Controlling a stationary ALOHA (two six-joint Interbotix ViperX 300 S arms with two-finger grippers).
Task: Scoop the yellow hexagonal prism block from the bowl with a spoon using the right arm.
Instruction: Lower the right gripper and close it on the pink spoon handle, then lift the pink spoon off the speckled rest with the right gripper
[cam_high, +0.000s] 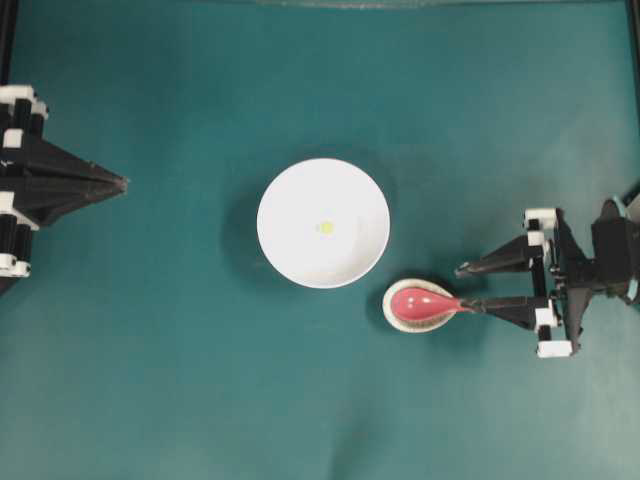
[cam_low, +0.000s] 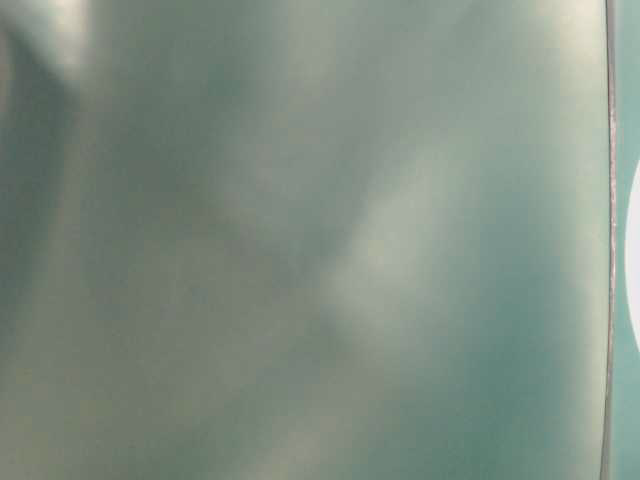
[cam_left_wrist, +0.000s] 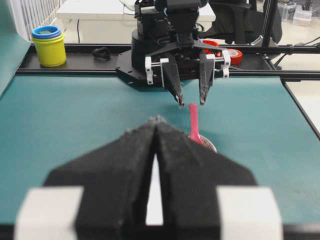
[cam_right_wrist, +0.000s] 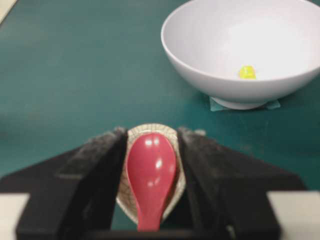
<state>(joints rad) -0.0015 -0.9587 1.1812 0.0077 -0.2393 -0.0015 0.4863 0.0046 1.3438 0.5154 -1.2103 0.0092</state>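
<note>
Overhead view
Bowl (cam_high: 323, 223): large, round, plain white; set mid-table on the teal table cover (cam_high: 180, 380).
Yellow hexagonal prism block (cam_high: 325, 227): tiny, bright yellow; lying near the centre of the bowl floor.
Spoon (cam_high: 425, 303): glossy pink-red; scoop resting in the small speckled dish (cam_high: 416, 304), just beside the bowl at lower right; handle pointing right.
Right gripper (cam_high: 464, 288): fingers spread wide, one tip above the handle, the other along it; contact with the handle not determinable; nothing gripped.
Left gripper (cam_high: 124, 183): parked at the left edge, well apart from the bowl; fingers pressed together to a single point; nothing between them.

Table-level view
Content: blurred grey-green surface only; white curved sliver at the right edge, not identifiable.

Left wrist view
Left gripper (cam_left_wrist: 157, 121): fingertips meeting in the foreground, empty.
Right gripper (cam_left_wrist: 192, 104): seen head-on, pointing nearly level, fingers parted, tips on either side of the upper end of the spoon (cam_left_wrist: 194, 125) handle.
Background: stacked yellow and blue cups (cam_left_wrist: 48, 44) on the far frame rail.

Right wrist view
Right gripper (cam_right_wrist: 150, 131): fingers well apart, flanking the speckled dish (cam_right_wrist: 126, 195).
Spoon (cam_right_wrist: 150, 175): scoop facing up in the dish, between the fingers, not clamped.
Bowl (cam_right_wrist: 245, 50): beyond, upper right.
Block (cam_right_wrist: 247, 72): on the bowl floor, seen just over the near rim.
</note>
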